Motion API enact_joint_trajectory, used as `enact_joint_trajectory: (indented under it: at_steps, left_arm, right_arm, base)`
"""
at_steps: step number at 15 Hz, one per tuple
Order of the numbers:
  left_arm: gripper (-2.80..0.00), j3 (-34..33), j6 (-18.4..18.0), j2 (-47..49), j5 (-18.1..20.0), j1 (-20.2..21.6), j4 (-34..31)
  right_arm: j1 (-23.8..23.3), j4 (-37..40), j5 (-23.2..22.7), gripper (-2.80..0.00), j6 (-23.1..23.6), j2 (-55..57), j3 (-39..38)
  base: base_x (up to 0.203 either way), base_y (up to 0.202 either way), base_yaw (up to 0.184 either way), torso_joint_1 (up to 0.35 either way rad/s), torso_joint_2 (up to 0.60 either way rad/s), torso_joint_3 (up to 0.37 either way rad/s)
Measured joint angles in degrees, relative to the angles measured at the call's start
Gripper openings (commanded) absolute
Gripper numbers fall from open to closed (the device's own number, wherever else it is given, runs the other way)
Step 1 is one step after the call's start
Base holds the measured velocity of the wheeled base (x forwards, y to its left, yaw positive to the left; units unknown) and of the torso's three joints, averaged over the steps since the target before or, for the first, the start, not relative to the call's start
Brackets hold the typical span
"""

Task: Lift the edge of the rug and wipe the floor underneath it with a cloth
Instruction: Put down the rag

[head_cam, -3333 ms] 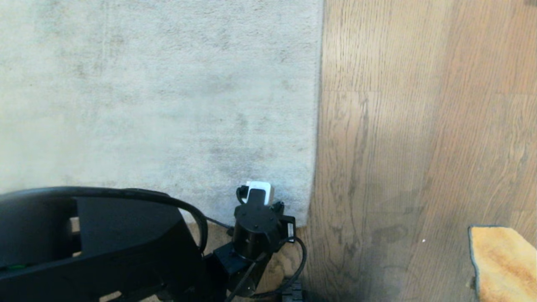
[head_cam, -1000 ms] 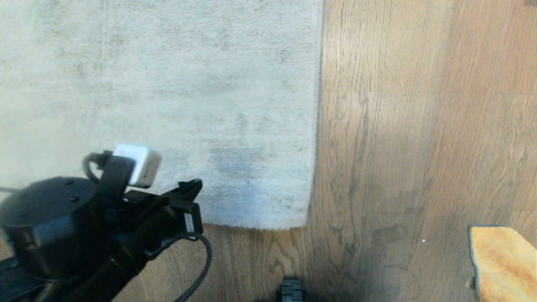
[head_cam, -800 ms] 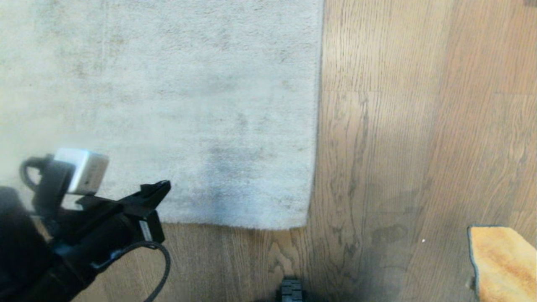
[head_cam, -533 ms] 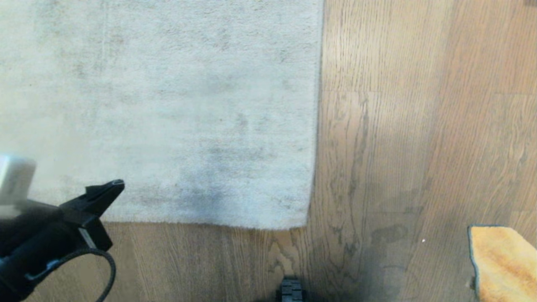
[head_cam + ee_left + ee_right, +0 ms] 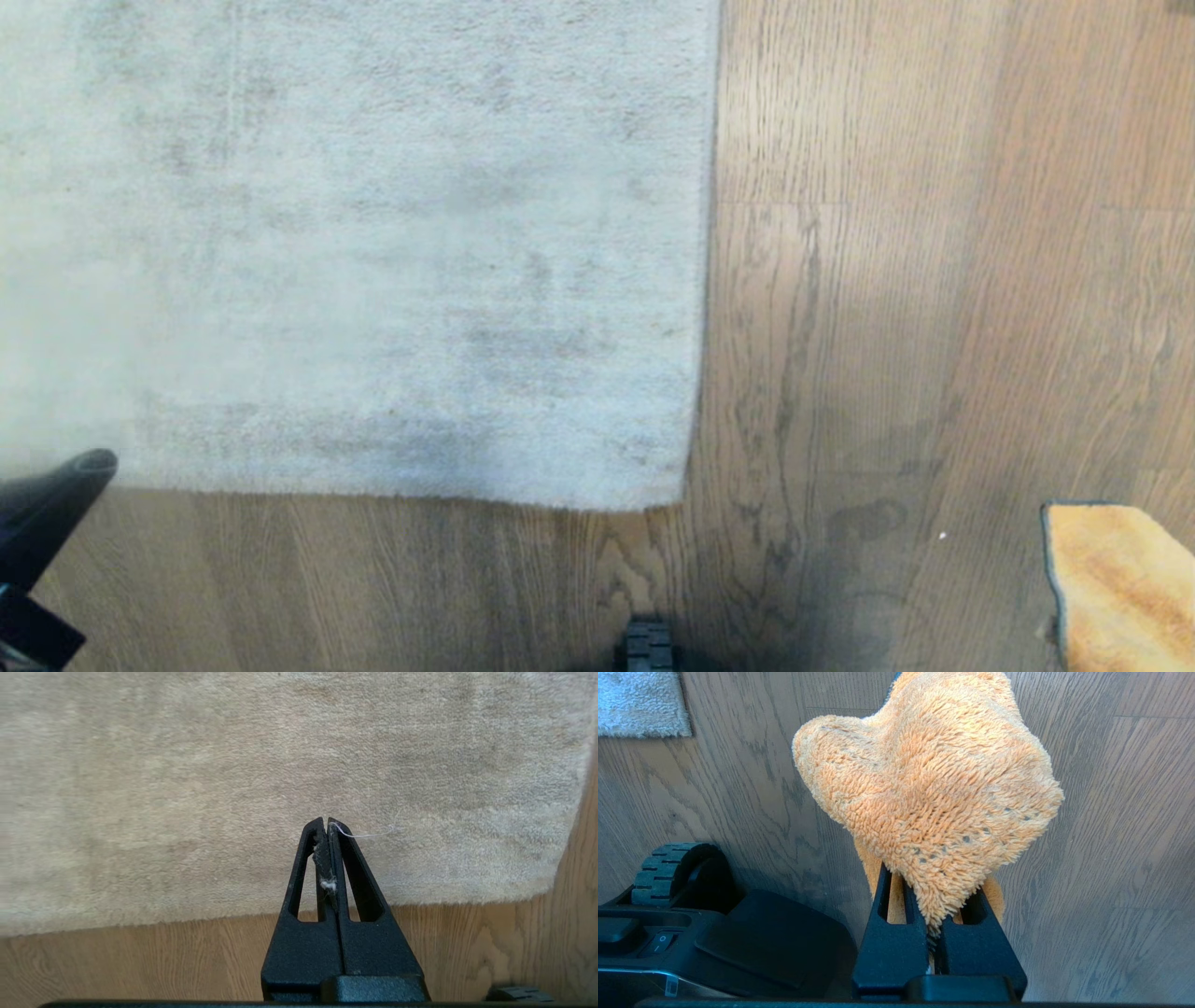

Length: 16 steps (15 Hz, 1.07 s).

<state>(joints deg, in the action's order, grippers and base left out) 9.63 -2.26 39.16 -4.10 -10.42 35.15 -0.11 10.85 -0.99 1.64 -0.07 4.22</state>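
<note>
Grey-beige pile fills most of my head view, and the rug edge (image 5: pixel 392 493) lies flat on the floor (image 5: pixel 840 327) along its near side, nothing lifted. My left hand (image 5: pixel 326 823) is pinched shut on nothing but a stray thread and some lint, hanging above the rug just inside that near edge; in the head view only its dark tip shows at the lower left corner. My right hand (image 5: pixel 931 933) is clamped on the cloth (image 5: pixel 929 779), which bunches up over the fingers, orange and fluffy, above bare planks near the robot's base and off to the right of the rug corner.

Judging from this, my left hand has already been down at the rug edge and is now drawing up and away to the left. To do the lift well I'd part the left fingers, come in low at the near edge, slide one finger under the thin border and pinch backing and pile together, then raise enough to clear room for the cloth. The rug looks heavy and limp, so a shallow nip would likely slip. Short pile, faint darker smudges, straight border.
</note>
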Motion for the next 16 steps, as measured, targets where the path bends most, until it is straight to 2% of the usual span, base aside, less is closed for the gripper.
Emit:
enact_joint_trajectory:
  at_steps: [2,4,9,14,16]
  left_arm:
    - [-2.8,-1.89,0.11,-3.9,5.22,4.54,-0.48]
    - [-2.8,-3.86,0.14,-8.26,7.78,6.85,-2.21]
    - [-2.8,-6.56,-1.27,-19.19,8.12,5.24,-13.48]
    - [-2.8,-9.34,-2.18,-22.44,8.13,4.92,-15.63]
    - [-2.8,-9.53,-2.26,-22.27,8.02,3.18,-16.54]
  right_arm:
    - [0.0,0.0,-0.02,-2.8,-0.02,0.0,0.0]
    - [0.0,0.0,-0.02,-2.8,-0.02,0.0,0.0]
    - [-0.02,0.0,-0.05,-2.8,-0.02,0.0,0.0]
    - [0.0,0.0,-0.02,-2.8,0.01,0.0,0.0]
    - [0.0,0.0,0.0,-2.8,0.01,0.0,0.0]
  base:
    - [0.0,0.0,0.0,0.0,0.0,0.0]
    - [0.0,0.0,0.0,0.0,0.0,0.0]
    - [0.0,0.0,0.0,0.0,0.0,0.0]
    - [0.0,0.0,0.0,0.0,0.0,0.0]
    - [0.0,0.0,0.0,0.0,0.0,0.0]
